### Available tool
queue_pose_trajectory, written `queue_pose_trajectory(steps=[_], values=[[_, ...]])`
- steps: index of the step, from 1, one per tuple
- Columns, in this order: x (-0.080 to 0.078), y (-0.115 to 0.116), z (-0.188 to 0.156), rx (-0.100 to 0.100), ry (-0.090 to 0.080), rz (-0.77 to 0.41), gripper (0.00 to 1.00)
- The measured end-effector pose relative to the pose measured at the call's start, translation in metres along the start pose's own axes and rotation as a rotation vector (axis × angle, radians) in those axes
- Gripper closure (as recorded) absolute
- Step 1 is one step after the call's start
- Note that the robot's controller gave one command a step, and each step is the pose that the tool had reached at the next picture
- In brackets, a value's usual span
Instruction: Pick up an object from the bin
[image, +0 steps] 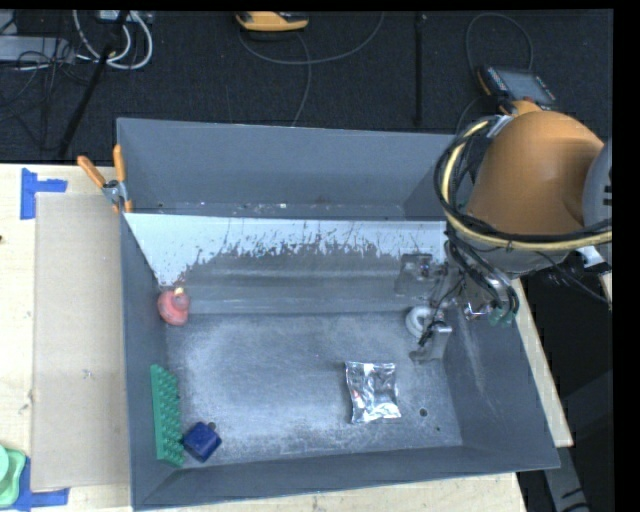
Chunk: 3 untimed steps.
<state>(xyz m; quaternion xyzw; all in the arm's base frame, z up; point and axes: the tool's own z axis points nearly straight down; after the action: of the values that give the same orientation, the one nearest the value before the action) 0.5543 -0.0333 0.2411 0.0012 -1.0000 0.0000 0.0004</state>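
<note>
My gripper (432, 338) hangs low at the right side of the bin, under the orange-domed wrist, its dark fingers pointing down toward the floor. Nothing shows between them. A crumpled silver foil packet (372, 391) lies on the bin floor a short way down and to the left of the fingers, apart from them. The fingers' spread is in plain view.
A pink round toy (174, 306) rests at the far left against the back slope. A green toothed strip (165, 413) lies along the left wall, with a small blue block (201, 441) beside its lower end. The arm and its dome overhang the bin's right rim.
</note>
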Motion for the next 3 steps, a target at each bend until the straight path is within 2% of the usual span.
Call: queue_pose_trajectory(steps=[1,2,3], values=[[-0.004,0.017,0.137,-0.003,0.004,-0.616,0.00],[0.026,0.010,0.174,-0.003,0.005,-0.651,0.00],[0.023,0.011,0.170,-0.001,-0.004,-0.652,1.00]])
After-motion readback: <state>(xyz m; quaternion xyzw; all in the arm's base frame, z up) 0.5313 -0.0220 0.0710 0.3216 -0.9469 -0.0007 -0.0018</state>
